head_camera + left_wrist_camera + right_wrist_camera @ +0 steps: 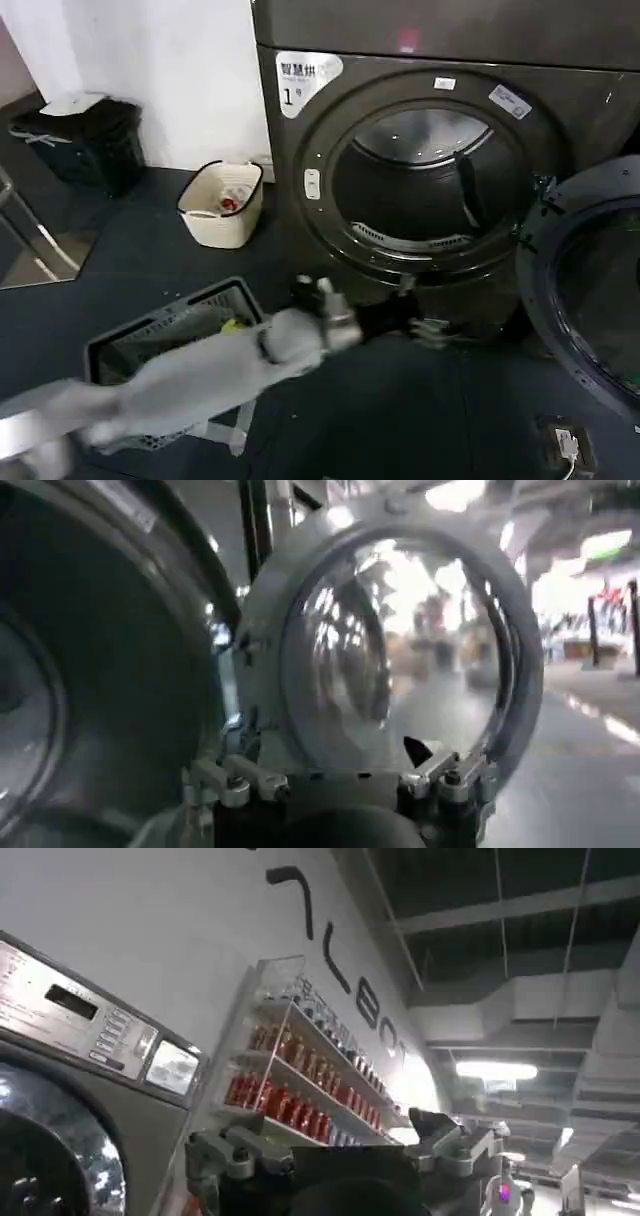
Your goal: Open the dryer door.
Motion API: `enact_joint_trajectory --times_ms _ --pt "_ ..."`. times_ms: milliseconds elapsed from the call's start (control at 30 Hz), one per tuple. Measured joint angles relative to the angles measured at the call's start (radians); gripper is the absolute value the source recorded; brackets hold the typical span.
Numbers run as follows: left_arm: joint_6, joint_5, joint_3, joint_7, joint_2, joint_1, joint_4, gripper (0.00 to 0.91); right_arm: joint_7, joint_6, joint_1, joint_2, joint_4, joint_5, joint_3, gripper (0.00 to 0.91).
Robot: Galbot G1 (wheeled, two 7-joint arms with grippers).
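Observation:
The dryer is a dark grey-brown machine with a white "1" sticker, and its round drum opening is uncovered. The dryer door stands swung out on the right side, its dark inner side facing the room. My left arm reaches across from the lower left. The left gripper is low in front of the machine, under the opening and left of the door. In the left wrist view the door's chrome rim and glass sit just beyond the open left gripper, which holds nothing. The right gripper is open and empty, pointing upward.
A grey laundry basket lies on the dark floor under my left arm. A cream tub and a black bin stand by the white wall at left. The right wrist view shows a machine's control panel and a shelf of red bottles.

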Motion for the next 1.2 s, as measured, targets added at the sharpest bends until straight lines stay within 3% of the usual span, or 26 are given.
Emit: enact_joint_trajectory --times_ms 300,533,667,867,1033,1200 --pt "0.183 0.009 -0.106 0.012 0.387 0.084 -0.222 0.907 -0.002 -0.025 0.014 0.001 0.032 -0.022 -0.003 0.907" --pt "0.321 0.118 -0.294 0.082 0.640 0.280 -0.302 0.907 -0.026 -0.037 0.014 0.007 0.033 -0.064 -0.015 0.907" --pt "0.410 0.164 -0.411 0.125 0.737 0.388 -0.310 0.907 -0.038 -0.044 0.024 0.001 0.030 -0.087 -0.028 0.907" --pt "0.503 0.191 -0.490 0.194 0.845 0.433 -0.299 0.907 -0.043 -0.045 0.040 0.001 0.034 -0.113 -0.046 0.907" --pt "0.510 0.279 -0.502 0.264 0.882 0.448 -0.257 0.907 -0.047 -0.044 0.050 -0.005 0.021 -0.122 -0.059 0.907" --pt "0.517 0.318 -0.504 0.263 0.889 0.457 -0.190 0.907 -0.048 -0.043 0.053 -0.006 0.026 -0.122 -0.061 0.907"
